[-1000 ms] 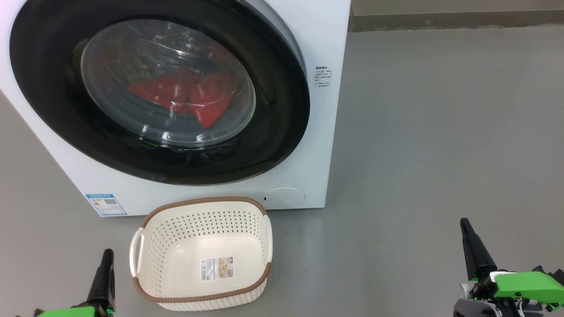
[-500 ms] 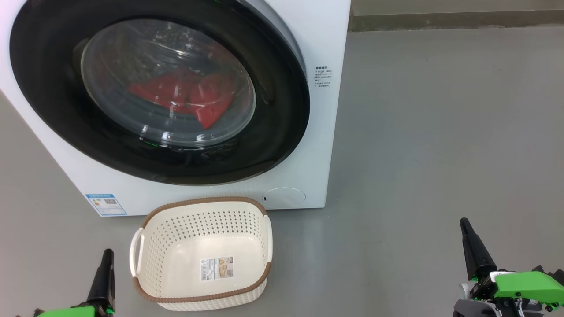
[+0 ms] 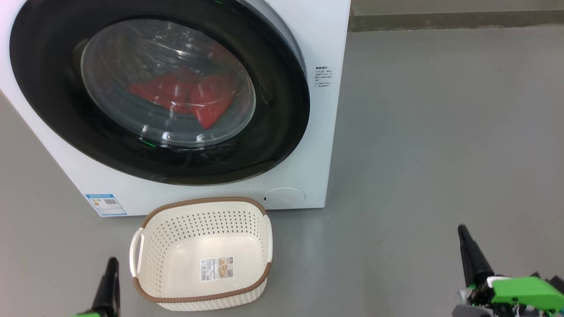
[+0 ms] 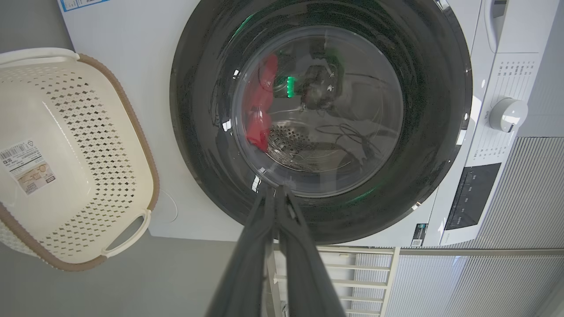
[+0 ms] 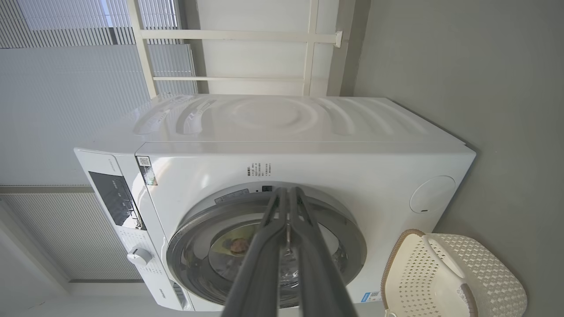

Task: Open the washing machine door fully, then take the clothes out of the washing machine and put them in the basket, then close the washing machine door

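Black-fingered left gripper (image 4: 276, 190) and right gripper (image 5: 288, 192) are both clenched together, holding and touching nothing.

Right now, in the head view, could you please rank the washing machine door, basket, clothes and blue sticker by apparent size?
1. washing machine door
2. basket, which sits farther from the camera
3. clothes, seen through the door
4. blue sticker

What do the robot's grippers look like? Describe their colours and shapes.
The left gripper and right gripper each have two long, tapering, dark grey-black fingers. Behind the right one sits a bright green housing over grey parts with small black fittings.
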Controlling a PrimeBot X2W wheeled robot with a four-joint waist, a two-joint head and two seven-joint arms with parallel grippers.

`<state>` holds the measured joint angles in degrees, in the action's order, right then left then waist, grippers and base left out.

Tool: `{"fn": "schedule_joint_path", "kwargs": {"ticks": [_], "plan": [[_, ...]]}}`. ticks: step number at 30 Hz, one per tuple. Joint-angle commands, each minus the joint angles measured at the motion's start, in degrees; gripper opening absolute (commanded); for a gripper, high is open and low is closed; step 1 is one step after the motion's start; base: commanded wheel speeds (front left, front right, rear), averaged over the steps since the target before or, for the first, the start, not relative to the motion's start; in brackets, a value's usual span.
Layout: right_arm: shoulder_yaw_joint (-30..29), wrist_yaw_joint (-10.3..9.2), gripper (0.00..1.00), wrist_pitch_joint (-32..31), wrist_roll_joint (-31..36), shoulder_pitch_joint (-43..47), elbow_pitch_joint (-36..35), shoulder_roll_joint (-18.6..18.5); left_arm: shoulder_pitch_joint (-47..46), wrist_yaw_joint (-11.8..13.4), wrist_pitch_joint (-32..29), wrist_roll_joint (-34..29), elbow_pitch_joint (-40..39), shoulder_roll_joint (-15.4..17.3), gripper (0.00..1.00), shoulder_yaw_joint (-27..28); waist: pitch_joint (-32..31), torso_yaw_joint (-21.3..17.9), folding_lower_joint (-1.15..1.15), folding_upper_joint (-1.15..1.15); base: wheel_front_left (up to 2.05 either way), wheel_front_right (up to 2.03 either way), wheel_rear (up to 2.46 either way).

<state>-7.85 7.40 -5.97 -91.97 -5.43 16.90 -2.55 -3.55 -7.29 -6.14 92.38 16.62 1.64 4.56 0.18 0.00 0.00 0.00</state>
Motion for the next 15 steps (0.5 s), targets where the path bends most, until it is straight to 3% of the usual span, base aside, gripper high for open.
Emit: {"fn": "schedule_joint_path", "kwargs": {"ticks": [1,9,15], "plan": [[0.01,0.00,1.00,0.02,0.00,0.02,0.05,0.01,0.02,0.00,0.04,-0.03,0.03,-0.01,1.00,0.00,0.00,0.00,0.00,0.00,0.00,0.00,0.00],[0.54,0.00,1.00,1.04,0.70,0.74,0.26,0.05,0.83,-0.01,1.18,-1.23,0.07,-0.24,1.00,-0.61,-0.10,0.07,0.13,0.00,0.00,0.00,0.00],[1.34,0.01,1.00,2.14,2.83,0.95,-0.38,-0.61,0.99,-0.02,2.20,-3.08,-0.84,-0.12,1.00,-0.97,0.02,0.13,0.01,0.00,0.00,0.00,0.00]]}}
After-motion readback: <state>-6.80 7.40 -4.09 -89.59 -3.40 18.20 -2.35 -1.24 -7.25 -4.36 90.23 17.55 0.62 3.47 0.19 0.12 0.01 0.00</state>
